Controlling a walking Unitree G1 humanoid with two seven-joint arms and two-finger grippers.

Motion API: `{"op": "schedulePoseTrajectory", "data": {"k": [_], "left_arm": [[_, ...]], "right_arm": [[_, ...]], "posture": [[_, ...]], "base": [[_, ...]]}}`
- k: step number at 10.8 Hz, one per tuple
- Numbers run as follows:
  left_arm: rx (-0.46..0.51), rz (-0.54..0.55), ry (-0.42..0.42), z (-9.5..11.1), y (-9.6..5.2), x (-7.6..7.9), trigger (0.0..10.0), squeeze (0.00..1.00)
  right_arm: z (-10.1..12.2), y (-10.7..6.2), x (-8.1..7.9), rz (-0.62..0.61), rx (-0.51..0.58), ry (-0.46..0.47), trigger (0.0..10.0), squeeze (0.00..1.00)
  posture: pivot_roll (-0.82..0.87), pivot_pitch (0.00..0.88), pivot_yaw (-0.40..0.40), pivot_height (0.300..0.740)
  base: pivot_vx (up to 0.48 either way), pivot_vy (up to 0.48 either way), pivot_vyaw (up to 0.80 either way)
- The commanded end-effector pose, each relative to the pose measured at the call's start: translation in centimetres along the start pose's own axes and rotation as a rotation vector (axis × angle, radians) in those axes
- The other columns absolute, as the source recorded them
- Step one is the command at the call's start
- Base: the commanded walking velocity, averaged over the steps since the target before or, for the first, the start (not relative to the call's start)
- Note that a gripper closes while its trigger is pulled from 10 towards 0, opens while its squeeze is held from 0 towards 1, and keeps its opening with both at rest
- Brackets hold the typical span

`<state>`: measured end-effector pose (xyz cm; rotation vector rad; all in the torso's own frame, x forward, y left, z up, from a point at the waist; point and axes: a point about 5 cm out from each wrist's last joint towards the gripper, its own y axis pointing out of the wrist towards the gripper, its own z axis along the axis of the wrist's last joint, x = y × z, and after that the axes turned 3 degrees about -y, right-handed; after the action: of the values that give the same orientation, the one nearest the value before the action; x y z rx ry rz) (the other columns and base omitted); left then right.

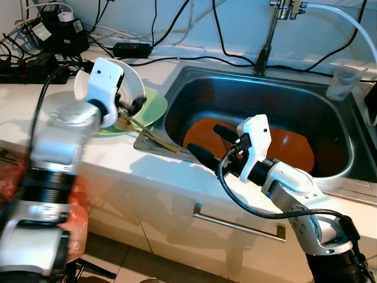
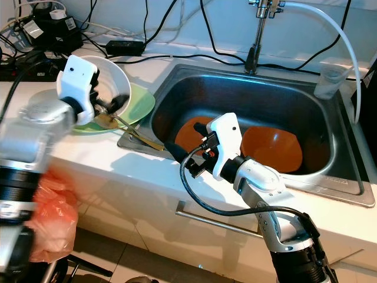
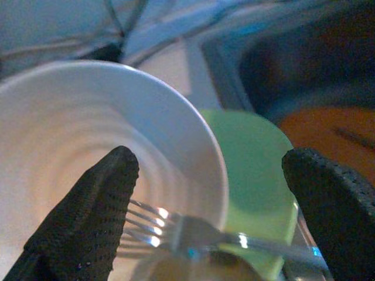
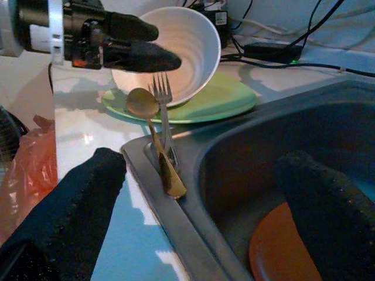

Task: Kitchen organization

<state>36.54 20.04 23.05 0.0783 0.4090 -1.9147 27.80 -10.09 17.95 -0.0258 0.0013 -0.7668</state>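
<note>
A white bowl leans tilted on a green plate on the counter left of the sink. A fork and a gold spoon lie side by side from the plate onto the sink's rim. My left gripper is open at the bowl's lower edge, its fingers either side of the fork's tines. Just above the sink's front left corner, my right gripper is open and empty, pointing at the cutlery handles. One orange plate lies in the basin.
A faucet stands behind the sink, with a plastic cup at its far right corner. Power strips and cables crowd the back left of the counter. An orange plastic bag hangs low by my left arm.
</note>
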Motion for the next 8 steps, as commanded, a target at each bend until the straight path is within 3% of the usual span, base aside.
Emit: {"op": "schedulePoseTrajectory", "data": {"k": [1, 3, 8], "left_arm": [[-0.015, -0.072, 0.047, 0.2, 0.3, 0.3, 10.0, 0.00], [-0.031, -0.277, 0.158, -0.1, -0.9, 0.5, 10.0, 0.00], [-0.113, -0.349, 0.382, -0.4, -0.8, -0.8, 10.0, 0.00]], "right_arm": [[0.2, 0.1, 0.1, -0.002, 0.006, -0.018, 10.0, 0.00], [0.1, 0.1, 0.2, 0.000, 0.006, -0.019, 10.0, 0.00], [0.0, -0.1, -0.2, 0.027, -0.001, -0.008, 10.0, 0.00]], "posture": [[0.06, 0.000, 0.052, 0.740], [0.06, 0.000, 0.047, 0.740], [0.06, 0.000, 0.032, 0.740]], "base": [[0.000, 0.000, 0.00], [0.000, 0.000, 0.00], [0.000, 0.000, 0.00]]}}
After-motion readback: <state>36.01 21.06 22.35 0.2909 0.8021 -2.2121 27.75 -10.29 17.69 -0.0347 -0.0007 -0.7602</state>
